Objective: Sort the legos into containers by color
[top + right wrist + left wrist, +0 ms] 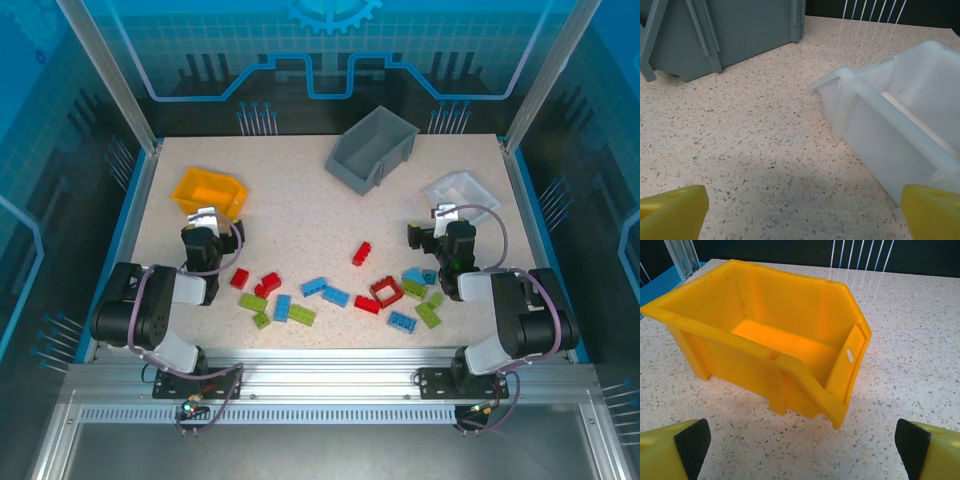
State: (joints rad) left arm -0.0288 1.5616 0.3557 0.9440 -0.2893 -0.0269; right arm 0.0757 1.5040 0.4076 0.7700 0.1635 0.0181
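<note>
Evidently at the very start of the sort, close to 20 small studded plastic bricks (335, 296) in red, light blue and lime green lie loose on the speckled surface (300, 215) between the 2 arms. None of them is in a bin. The small yellow-orange plastic bin (190, 185) sits near the left border, and its floor is bare in the left wrist view. The larger grey plastic bin (345, 162) stands askew at the far side. The small white plastic bin (470, 190) sits near the right border. Nothing coloured shows inside either, though the white bin's floor is partly hidden from the right wrist camera.

The left pincer (802, 440) hovers just short of the yellow-orange bin, spread wide and holding nothing. The right pincer (802, 215) hangs beside the white bin, equally wide and equally empty. All 3 colours appear to be left to do.

A raised blue rim (133, 220) fences the surface, leaving little room behind the 2 small bins. Bare surface lies between the bricks and all 3 bins. Several bricks on the right touch each other, so clean grips there look harder than on the lone red brick (361, 253) standing apart.
</note>
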